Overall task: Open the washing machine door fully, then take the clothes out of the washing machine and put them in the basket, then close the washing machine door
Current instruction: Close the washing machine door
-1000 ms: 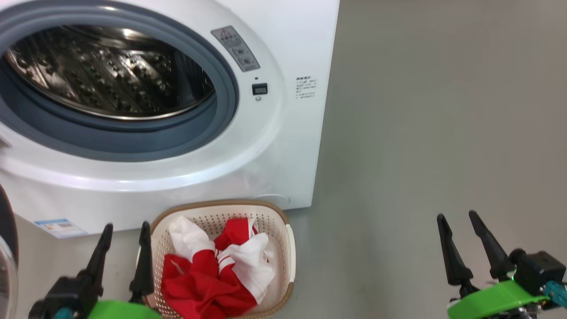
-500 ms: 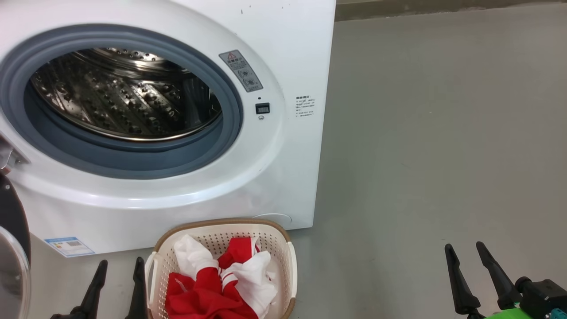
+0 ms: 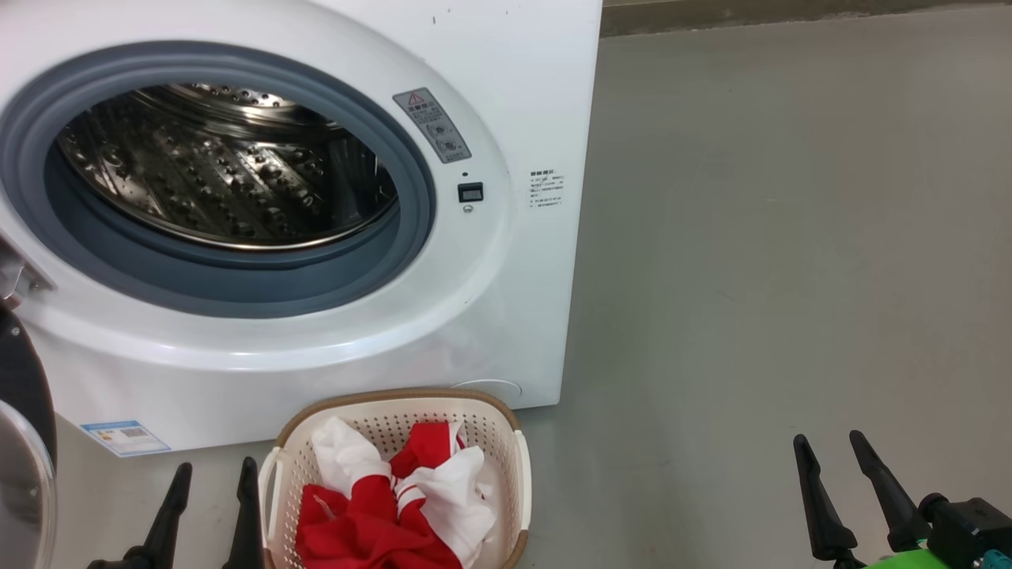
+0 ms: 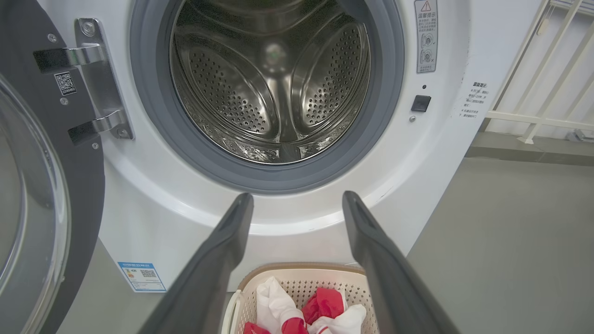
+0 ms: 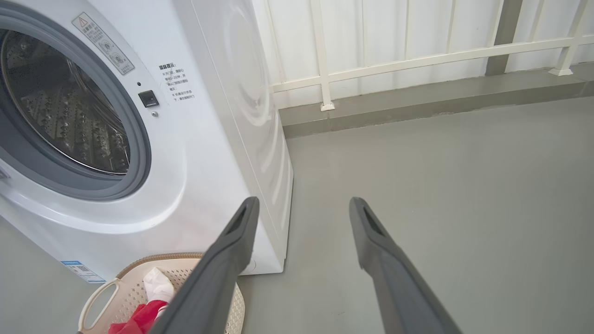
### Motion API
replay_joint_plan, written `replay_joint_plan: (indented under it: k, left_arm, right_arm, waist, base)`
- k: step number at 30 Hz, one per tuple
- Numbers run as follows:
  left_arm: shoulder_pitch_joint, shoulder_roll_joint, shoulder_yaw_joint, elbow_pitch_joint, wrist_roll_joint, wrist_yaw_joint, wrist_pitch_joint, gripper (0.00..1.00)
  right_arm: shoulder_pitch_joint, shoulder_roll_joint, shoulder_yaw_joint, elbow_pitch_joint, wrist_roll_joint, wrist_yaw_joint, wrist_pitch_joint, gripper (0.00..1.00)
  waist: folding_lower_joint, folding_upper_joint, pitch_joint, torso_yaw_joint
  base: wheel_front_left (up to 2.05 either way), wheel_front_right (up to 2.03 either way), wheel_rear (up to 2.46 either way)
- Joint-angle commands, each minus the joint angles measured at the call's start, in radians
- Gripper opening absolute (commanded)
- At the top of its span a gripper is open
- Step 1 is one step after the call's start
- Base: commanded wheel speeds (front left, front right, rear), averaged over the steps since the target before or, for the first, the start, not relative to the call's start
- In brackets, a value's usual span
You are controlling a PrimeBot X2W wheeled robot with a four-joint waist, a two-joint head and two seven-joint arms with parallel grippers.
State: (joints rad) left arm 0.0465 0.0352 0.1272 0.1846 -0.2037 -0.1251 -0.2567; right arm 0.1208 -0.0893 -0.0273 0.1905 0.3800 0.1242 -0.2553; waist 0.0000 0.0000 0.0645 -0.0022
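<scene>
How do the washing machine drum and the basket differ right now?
The drum is bare shiny steel; the basket is cream plastic and holds the red and white clothes. The drum sits in the washing machine; the basket stands on the floor before it. Both have perforated walls.

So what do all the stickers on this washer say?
Grey sticker on the washing machine: warning triangle, heading looks like "温馨提示"; rest too small.
Printed notice beside it: Chinese, too small.
Blue label lower down: too small.
QR sticker on the washing machine door: tiny print unreadable.
</scene>
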Motion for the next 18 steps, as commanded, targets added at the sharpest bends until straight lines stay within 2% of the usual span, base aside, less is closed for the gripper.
replay_joint_plan:
  k: [1, 7, 18]
  left_arm:
    - [-0.018, 0.015, 0.031, -0.024, -0.002, -0.006, -0.005, 1.0]
    - [-0.019, 0.015, 0.032, -0.025, -0.009, -0.006, -0.005, 1.0]
    - [-0.025, 0.015, 0.028, -0.024, -0.014, -0.006, -0.005, 1.0]
  right_arm:
    - [-0.022, -0.015, 0.018, -0.027, 0.007, 0.007, -0.006, 1.0]
    - [-0.024, -0.014, 0.021, -0.025, 0.006, 0.007, -0.006, 1.0]
    - [-0.035, -0.013, 0.025, -0.024, 0.008, 0.007, -0.006, 1.0]
  waist:
    - [0.0, 0.0, -0.001, 0.0]
    - [0.0, 0.0, 0.0, 0.001]
    - [0.0, 0.0, 0.005, 0.003]
  base:
    - [-0.57, 0.57, 0.0]
    - [-1.04, 1.04, 0.0]
    - [-1.6, 1.53, 0.08]
